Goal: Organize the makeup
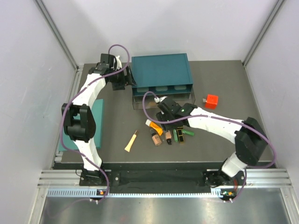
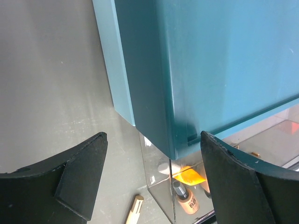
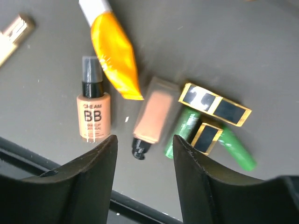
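Little of the sorting looks done: every piece of makeup (image 1: 169,134) that shows lies loose on the bench (image 1: 117,119), in a cluster at the lower middle of the top view, just below the teal box (image 1: 161,70) and the clear drawer (image 1: 140,103) standing out from its front. The right wrist view takes in most of that cluster. The orange-white tube (image 3: 114,58) is at upper centre and the BB bottle (image 3: 93,114) to its left. The tan bottle (image 3: 154,112) is in the middle with its black cap toward the bottom edge. The two black-and-gold cases (image 3: 215,105) lie across the green sticks (image 3: 236,149) at the right. The cream slim tube (image 1: 131,141) lies apart, left of the others in the top view. The right gripper (image 3: 145,140) hovers over the cluster with its jaws apart and nothing between them, lined up roughly with the tan bottle, so a first pick seems to be in hand. The left gripper (image 2: 153,136) is at the front left corner of the teal box, jaws wide apart either side of that corner and gripping nothing; whether they touch it I cannot tell. The drawer looks mostly bare from above, though the left wrist view through its clear wall leaves that unsure. All the pieces are left to put away.
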Robot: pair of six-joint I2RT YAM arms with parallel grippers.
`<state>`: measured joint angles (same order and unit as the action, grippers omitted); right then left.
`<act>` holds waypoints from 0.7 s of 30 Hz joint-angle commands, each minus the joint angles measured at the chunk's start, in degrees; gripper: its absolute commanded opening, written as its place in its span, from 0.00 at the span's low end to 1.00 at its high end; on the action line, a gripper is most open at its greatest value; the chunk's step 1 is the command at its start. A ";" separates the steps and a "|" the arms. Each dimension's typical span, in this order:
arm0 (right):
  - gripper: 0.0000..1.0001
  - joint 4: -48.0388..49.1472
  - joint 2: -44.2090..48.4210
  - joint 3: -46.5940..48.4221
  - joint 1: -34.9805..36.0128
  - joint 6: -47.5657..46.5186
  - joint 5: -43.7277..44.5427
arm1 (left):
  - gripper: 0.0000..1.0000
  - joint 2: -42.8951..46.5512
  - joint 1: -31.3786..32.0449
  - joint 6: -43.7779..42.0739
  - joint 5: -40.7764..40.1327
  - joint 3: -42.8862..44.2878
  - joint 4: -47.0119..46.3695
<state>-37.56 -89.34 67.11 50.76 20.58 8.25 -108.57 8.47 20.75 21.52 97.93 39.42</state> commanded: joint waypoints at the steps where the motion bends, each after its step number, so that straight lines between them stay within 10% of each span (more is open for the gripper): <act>1: 0.50 0.91 -3.99 -0.05 1.09 -0.80 -5.17 | 0.85 2.32 0.32 -1.42 -0.42 0.42 0.66; 21: 0.39 -3.04 -16.48 2.85 2.23 -2.83 -2.36 | 0.86 1.88 0.14 -2.30 -0.95 0.42 1.19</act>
<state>-41.89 -101.34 70.63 51.66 18.02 6.04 -108.57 8.47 19.53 20.86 97.93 39.59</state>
